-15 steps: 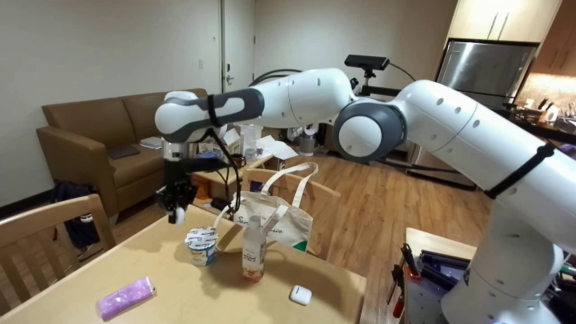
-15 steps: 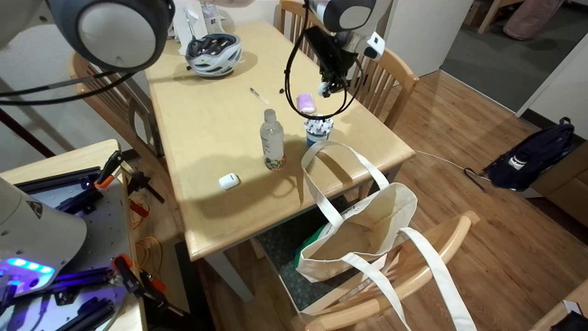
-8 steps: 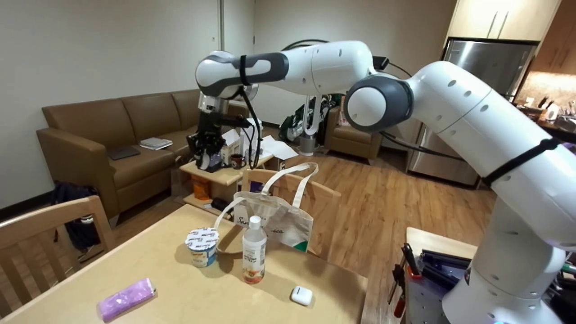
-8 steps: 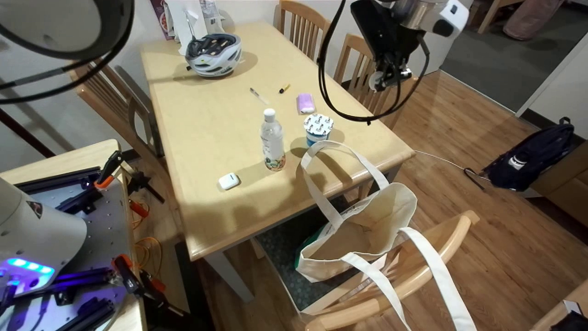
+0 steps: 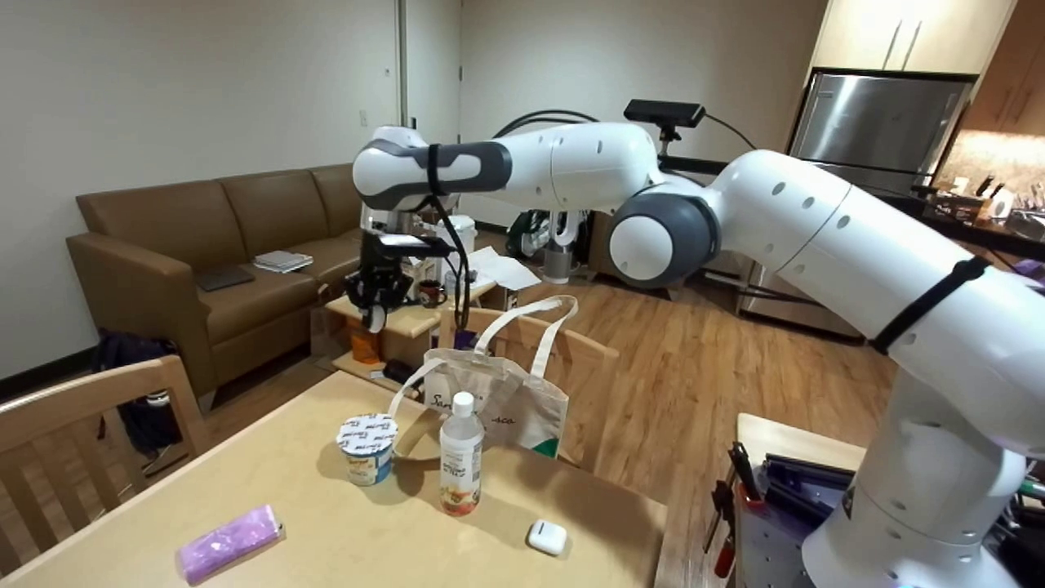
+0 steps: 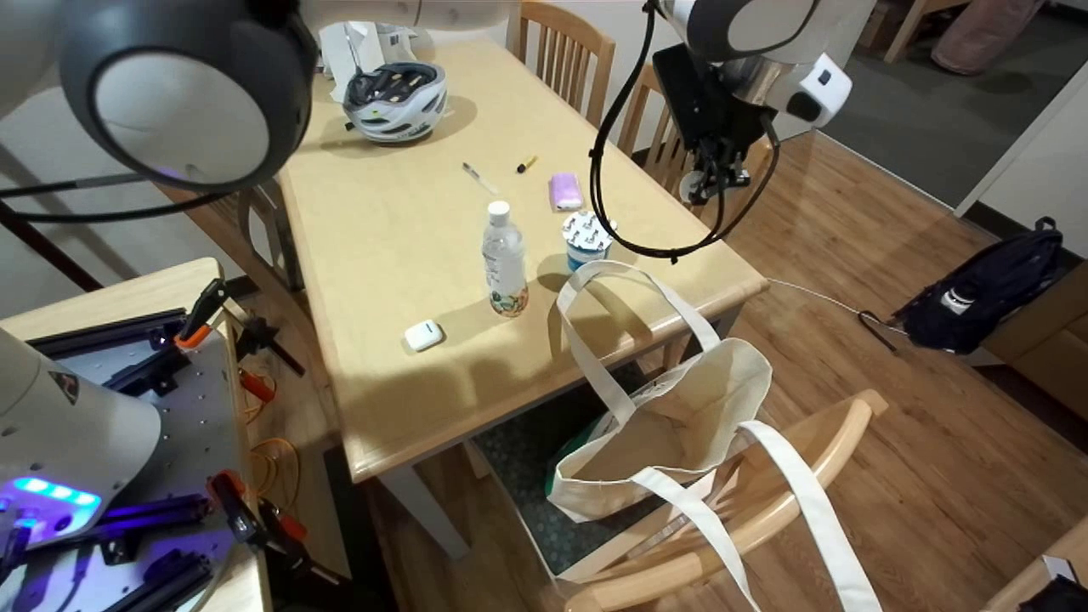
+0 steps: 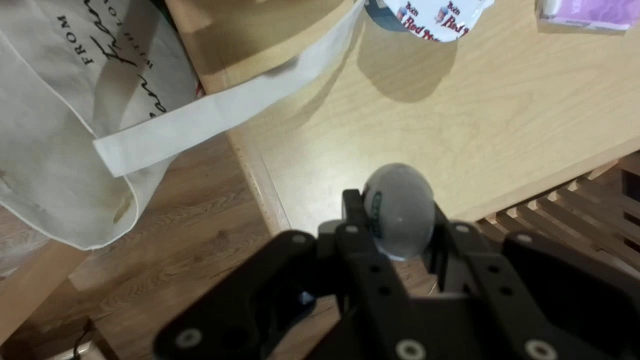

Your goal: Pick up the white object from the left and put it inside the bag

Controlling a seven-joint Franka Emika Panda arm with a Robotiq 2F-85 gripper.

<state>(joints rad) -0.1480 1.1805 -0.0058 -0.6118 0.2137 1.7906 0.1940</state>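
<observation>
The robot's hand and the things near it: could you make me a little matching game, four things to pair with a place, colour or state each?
Things:
1) white object
2) bag
3) bottle
4) packet

Descriptions:
A) topped with a white cap
B) light purple
C) held in the hand
D) on a chair

Right pairs: 1-C, 2-D, 3-A, 4-B.

In an exterior view: sofa point(image 5: 245, 229), brown, behind hand point(image 5: 374, 317); wall point(image 5: 204, 90) beyond. Worktop point(image 5: 269, 474) and floor point(image 5: 669, 376) lower than hand; fridge point(image 5: 886, 122) well apart from it.
</observation>
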